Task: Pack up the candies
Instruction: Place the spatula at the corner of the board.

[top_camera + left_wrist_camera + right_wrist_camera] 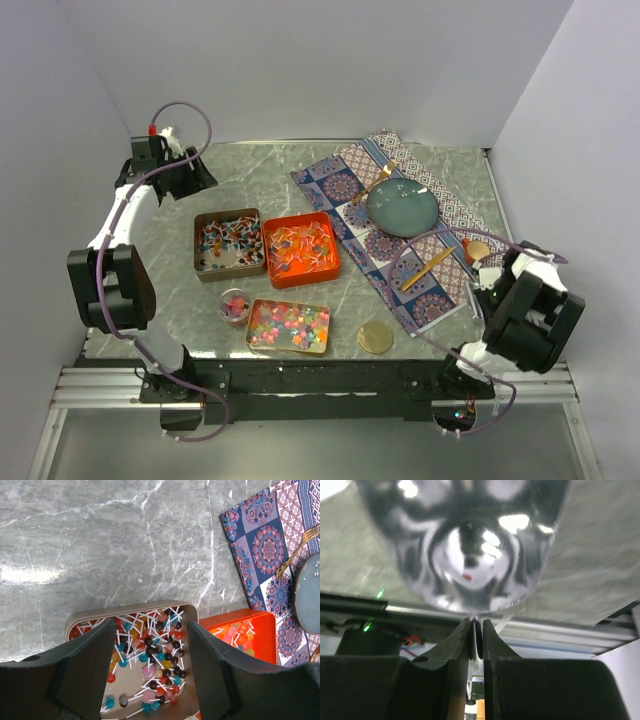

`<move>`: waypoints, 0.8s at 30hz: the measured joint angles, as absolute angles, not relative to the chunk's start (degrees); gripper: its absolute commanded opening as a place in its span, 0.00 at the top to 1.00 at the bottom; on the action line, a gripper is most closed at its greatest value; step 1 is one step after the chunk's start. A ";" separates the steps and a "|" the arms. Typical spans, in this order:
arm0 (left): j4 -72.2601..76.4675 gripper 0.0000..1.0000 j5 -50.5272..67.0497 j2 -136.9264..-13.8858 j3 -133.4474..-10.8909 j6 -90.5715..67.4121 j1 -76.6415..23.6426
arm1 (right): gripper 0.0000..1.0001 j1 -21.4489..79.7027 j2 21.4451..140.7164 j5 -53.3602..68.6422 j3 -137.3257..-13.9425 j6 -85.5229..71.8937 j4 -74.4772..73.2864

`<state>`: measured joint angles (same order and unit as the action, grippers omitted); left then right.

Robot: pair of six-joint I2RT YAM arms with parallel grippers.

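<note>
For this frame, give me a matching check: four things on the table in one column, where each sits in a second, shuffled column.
Things:
1. teal plate
2. round gold lid
3. orange tin
4. small round jar

Places:
A. between the brown tin and the patterned cloth
B. on the patterned cloth
C. at the left end of the jelly tin
D. on bare table, right of the jelly tin

Pairs: 1-B; 2-D; 3-A; 4-C

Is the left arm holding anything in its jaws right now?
No, the left jaws stand wide apart above the brown tin of lollipops, with nothing gripped between them.
</note>
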<state>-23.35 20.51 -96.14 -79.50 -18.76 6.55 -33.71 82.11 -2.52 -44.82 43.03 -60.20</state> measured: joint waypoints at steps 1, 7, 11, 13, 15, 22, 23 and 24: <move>-23.40 0.35 20.45 -96.07 -79.50 -18.74 6.55 | 1.00 -33.82 83.55 -2.90 -45.17 42.87 -59.00; -23.57 0.34 19.73 -95.15 -79.46 -18.68 6.55 | 0.82 -34.57 87.46 -8.43 -43.99 43.44 -52.49; -23.51 0.33 19.55 -93.47 -78.54 -18.55 6.55 | 0.36 -35.27 87.55 -11.11 -43.68 44.23 -51.03; -23.64 0.32 19.55 -92.47 -77.87 -18.41 6.55 | 0.33 -35.99 88.05 -11.00 -44.18 44.18 -51.53; -23.66 0.32 19.59 -91.64 -77.41 -18.17 6.55 | 0.30 -36.27 88.03 -10.31 -47.13 44.23 -55.35; -22.81 0.32 20.43 -90.02 -75.13 -18.33 6.55 | 0.24 -35.81 82.32 -1.96 -68.55 47.27 -68.82; -22.72 0.32 20.67 -89.86 -74.50 -18.41 6.55 | 0.23 -35.27 81.03 0.14 -72.18 48.18 -70.00; -22.46 0.32 20.86 -89.69 -73.78 -18.76 6.55 | 0.23 -34.35 79.77 1.76 -74.39 48.97 -70.37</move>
